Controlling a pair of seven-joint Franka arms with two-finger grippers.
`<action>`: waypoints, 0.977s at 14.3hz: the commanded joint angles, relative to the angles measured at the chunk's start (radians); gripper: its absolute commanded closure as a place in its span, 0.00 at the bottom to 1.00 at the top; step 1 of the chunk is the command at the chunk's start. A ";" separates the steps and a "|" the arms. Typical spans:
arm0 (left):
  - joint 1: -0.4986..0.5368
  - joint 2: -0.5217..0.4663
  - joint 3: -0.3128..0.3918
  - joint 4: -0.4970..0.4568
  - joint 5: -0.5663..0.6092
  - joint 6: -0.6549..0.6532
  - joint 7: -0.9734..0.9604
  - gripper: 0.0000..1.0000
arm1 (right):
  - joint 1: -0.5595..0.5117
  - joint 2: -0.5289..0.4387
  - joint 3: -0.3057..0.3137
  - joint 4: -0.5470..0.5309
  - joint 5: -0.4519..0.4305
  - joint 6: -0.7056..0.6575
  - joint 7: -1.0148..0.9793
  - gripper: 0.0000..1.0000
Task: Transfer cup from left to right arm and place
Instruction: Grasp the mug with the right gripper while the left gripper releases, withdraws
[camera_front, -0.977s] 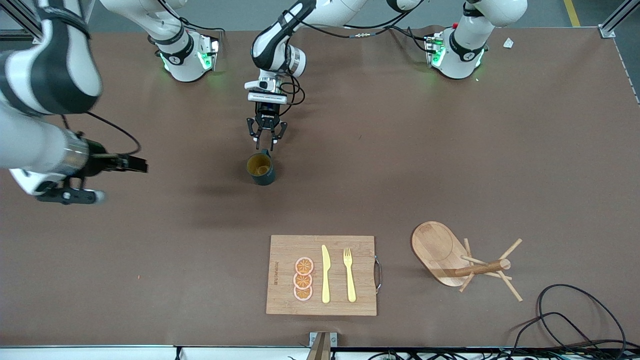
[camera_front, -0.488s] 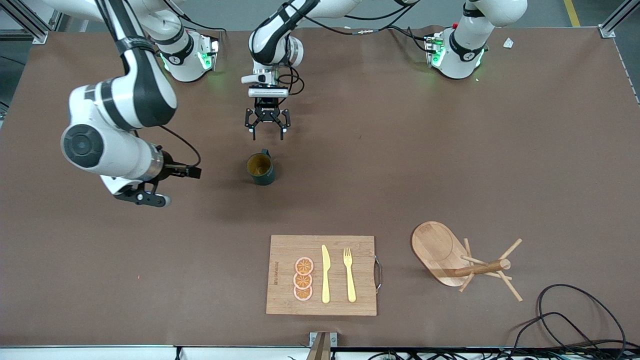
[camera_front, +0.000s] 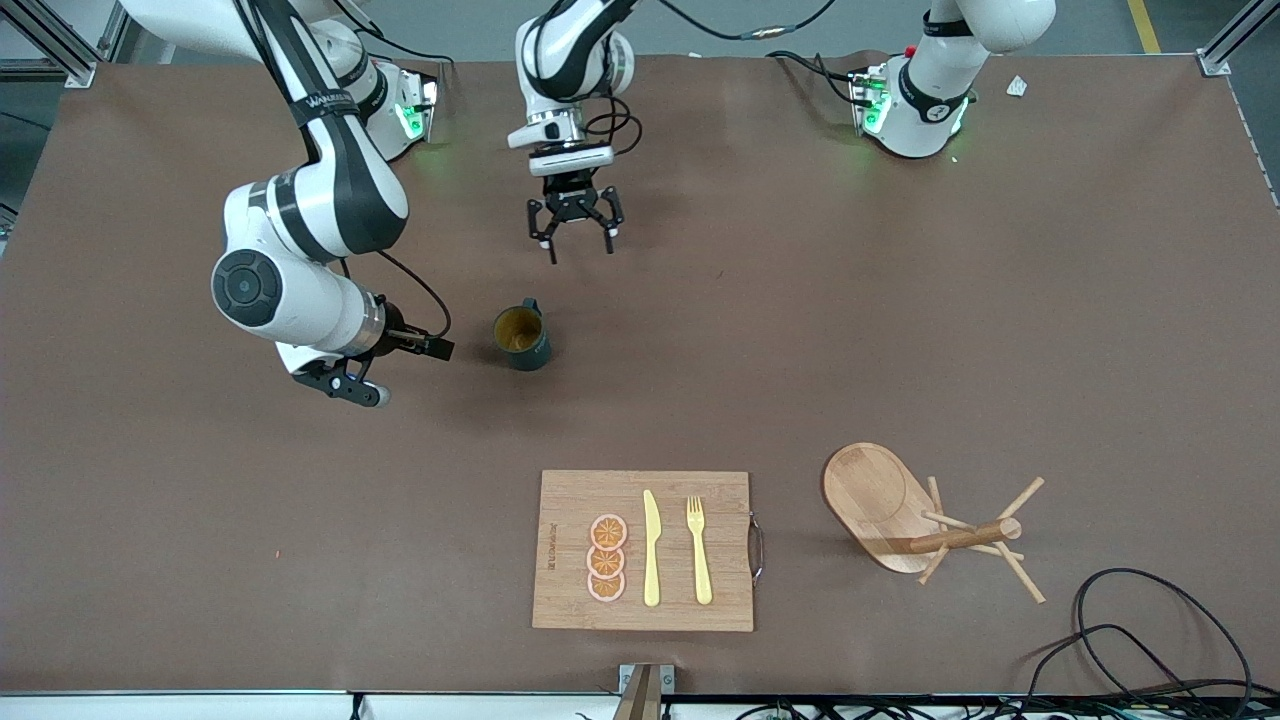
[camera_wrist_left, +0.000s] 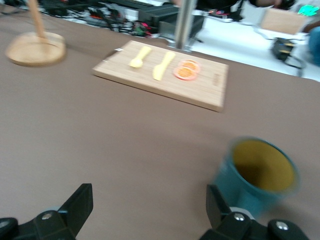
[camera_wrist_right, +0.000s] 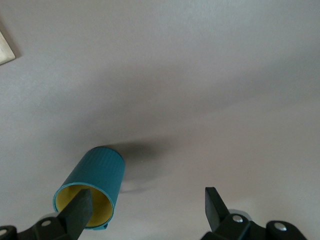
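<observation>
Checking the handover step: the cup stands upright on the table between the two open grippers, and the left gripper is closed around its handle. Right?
Not quite. The left gripper is open and clear of the cup, hanging over bare table toward the robots' bases; the front view shows the gap. The rest holds: the cup stands upright on the table, and the right gripper is open beside it.

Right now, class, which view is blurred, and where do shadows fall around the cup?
Left wrist view: motion-blurred, the cup and cutting board smeared. Right wrist view: sharp, a soft dark shadow spreading on the table beside the cup. Front view: sharp, with a broad faint shadow nearer the camera than the cup.
</observation>
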 joint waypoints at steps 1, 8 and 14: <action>0.069 -0.191 -0.006 -0.161 -0.117 0.013 0.149 0.00 | 0.064 -0.035 -0.007 -0.045 0.027 0.040 0.107 0.00; 0.365 -0.245 -0.006 -0.132 -0.269 0.013 0.491 0.00 | 0.171 -0.041 -0.007 -0.113 0.025 0.117 0.310 0.00; 0.553 -0.245 -0.006 -0.001 -0.401 0.012 0.815 0.00 | 0.215 -0.053 -0.008 -0.225 0.023 0.228 0.339 0.00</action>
